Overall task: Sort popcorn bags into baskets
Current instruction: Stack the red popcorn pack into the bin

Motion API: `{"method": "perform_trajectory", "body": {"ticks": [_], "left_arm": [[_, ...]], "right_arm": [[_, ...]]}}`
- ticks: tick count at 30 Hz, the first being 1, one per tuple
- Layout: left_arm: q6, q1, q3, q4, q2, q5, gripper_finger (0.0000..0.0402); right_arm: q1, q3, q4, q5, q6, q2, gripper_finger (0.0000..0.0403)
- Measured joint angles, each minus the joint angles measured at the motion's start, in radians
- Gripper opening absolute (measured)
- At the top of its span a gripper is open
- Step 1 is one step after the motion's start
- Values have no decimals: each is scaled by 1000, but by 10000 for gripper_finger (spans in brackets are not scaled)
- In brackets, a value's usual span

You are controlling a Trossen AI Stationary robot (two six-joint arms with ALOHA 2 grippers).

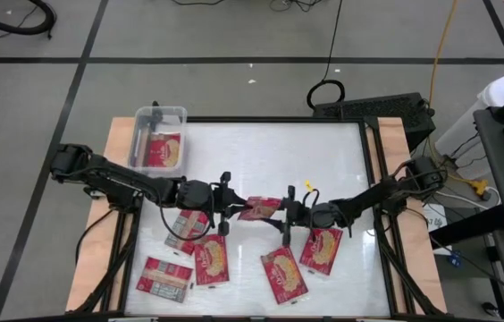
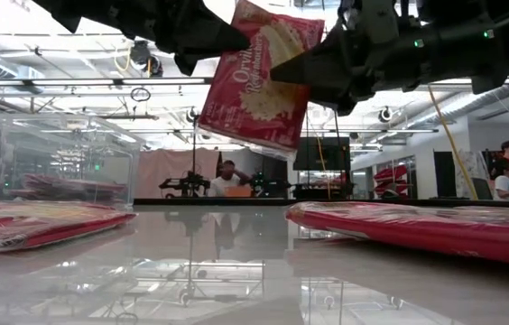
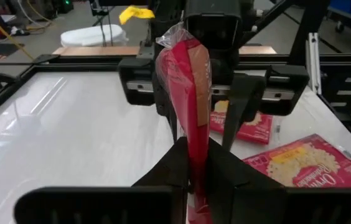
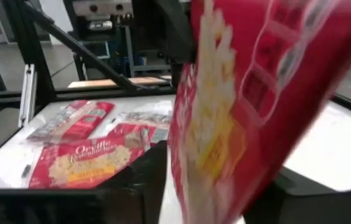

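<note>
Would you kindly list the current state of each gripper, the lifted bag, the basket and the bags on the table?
Left gripper: shut on the lifted popcorn bag.
Right gripper: closing on the same bag's other end.
Lifted popcorn bag: held in the air by the left gripper, clear of the table.
Basket: upright at the table's far left corner, one bag inside.
Other popcorn bags: lying flat on the table.

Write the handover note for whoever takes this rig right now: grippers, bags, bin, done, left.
Left gripper: shut on the raised bag, mid-table, above the surface.
Right gripper: closing on the same bag's other end. Only the left holds it; looks like a handoff.
Clear bin, far left corner: one bag inside.
Done: that one bag.
Left: the raised bag and five on the table, near the front edge.
</note>
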Motion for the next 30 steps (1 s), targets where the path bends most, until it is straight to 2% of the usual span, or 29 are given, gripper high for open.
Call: {"method": "perform_trajectory", "body": {"ticks": [6,8,10,15,19,23,30], "left_arm": [[-11,-1,0,10,0,3,29],[-19,-5,0,10,0,10,34],[-36,-9,0,4,0,22,49],[-102,-10,-2,-147,-33,-2,109],[-108,-11,-1,-169,-57,11,146],[-117,-11,0,-77,-52,62,172],[-114,-4,0,121,59,120,200]], "right_arm": [[-1,-1,4,-1,-1,0,42],[0,-1,12,-2,-9,0,18],[0,-1,22,-6,-18,0,16],[3,-3,14,-1,6,-11,33],[3,-5,1,-9,9,-25,16],[2,-4,8,-28,9,-27,7],[1,-4,15,-32,24,-27,19]]}}
